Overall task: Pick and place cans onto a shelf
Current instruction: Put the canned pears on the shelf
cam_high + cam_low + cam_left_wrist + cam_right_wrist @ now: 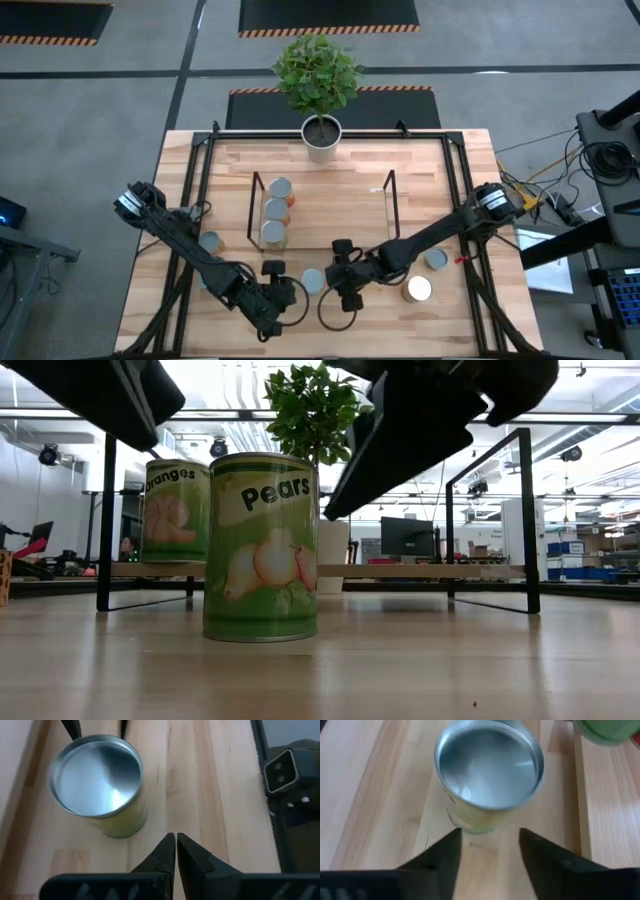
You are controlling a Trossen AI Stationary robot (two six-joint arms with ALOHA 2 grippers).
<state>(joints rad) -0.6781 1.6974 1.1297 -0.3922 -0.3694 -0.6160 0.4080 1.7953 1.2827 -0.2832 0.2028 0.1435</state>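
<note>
A green "Pears" can (313,282) (262,545) stands upright on the table in front of the shelf (335,215). Three cans stand on the shelf's left end (278,210), one of them labelled "Oranges" (175,510). My right gripper (490,831) (330,283) is open just right of the Pears can (490,770), its fingers slanting down short of the can's base and apart from it. My left gripper (176,840) (290,298) is shut over bare wood beside the same can (97,775), on its near-left side.
Loose cans stand on the table at the left (210,241) and at the right (436,259) (419,289). A white plant pot (321,135) sits at the far edge. A black frame (200,200) borders the table, and a small camera (280,770) sits at its near edge.
</note>
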